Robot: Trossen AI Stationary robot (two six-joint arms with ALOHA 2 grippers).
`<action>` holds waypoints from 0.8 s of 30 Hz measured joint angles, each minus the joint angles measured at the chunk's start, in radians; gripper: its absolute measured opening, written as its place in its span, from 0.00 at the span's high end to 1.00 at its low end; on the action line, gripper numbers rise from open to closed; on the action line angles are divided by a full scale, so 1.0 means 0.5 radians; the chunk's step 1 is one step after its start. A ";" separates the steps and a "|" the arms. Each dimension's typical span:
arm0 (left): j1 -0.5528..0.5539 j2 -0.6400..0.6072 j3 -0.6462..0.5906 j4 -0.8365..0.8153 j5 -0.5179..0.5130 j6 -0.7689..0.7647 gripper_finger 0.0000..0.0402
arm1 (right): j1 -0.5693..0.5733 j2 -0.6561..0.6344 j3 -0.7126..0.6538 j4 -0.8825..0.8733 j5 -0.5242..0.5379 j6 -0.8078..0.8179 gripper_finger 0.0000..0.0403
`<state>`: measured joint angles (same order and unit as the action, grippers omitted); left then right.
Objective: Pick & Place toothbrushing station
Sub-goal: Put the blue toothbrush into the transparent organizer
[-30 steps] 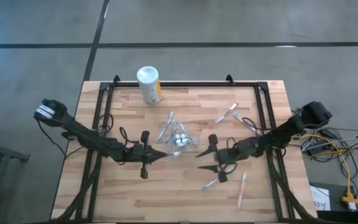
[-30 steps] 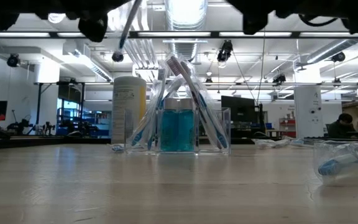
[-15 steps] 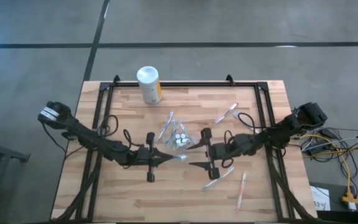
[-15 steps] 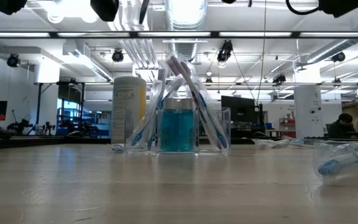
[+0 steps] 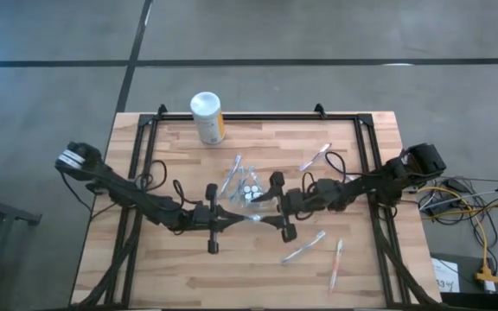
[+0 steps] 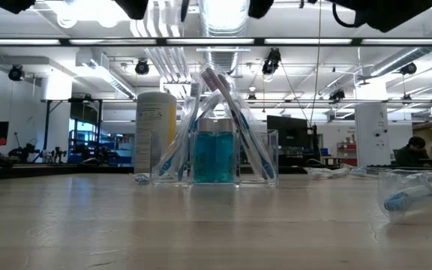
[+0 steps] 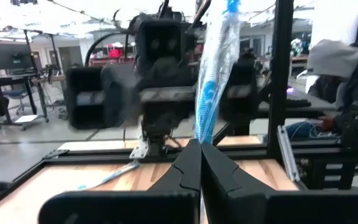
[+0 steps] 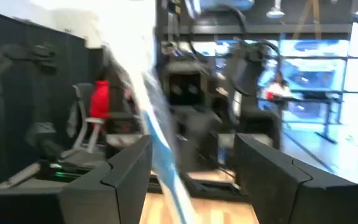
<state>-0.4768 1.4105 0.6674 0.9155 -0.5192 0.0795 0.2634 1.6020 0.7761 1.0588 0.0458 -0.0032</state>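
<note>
The left gripper (image 7: 199,163) sits near the middle of the desk (image 5: 180,268), its fingers closed on a wrapped light-blue toothbrush (image 7: 215,68) that stands upright from the fingertips. The right gripper (image 5: 264,216) faces it, just beside the clear plastic cup (image 5: 251,193); its fingers (image 8: 129,163) are spread apart with the same toothbrush between them. The cup holds teal tubes (image 6: 214,156) and leaning toothbrushes. More wrapped toothbrushes (image 5: 303,248) lie loose on the desk. A white canister (image 5: 207,117) stands at the far edge.
</note>
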 joint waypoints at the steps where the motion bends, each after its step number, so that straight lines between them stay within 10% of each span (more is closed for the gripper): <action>1: 0.005 0.008 0.000 -0.006 -0.007 0.000 1.00 | 0.002 0.000 0.008 0.007 -0.042 0.001 0.46; 13: 0.020 0.041 0.003 -0.006 -0.045 -0.039 1.00 | 0.006 0.004 0.041 -0.029 -0.205 0.013 0.52; 24: 0.027 0.040 0.001 -0.039 -0.050 -0.085 1.00 | 0.002 0.004 0.084 -0.030 -0.227 -0.078 0.84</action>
<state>-0.4635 1.4307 0.6680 0.8958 -0.5440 0.0371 0.2642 1.6039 0.8182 1.0439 -0.0677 -0.0420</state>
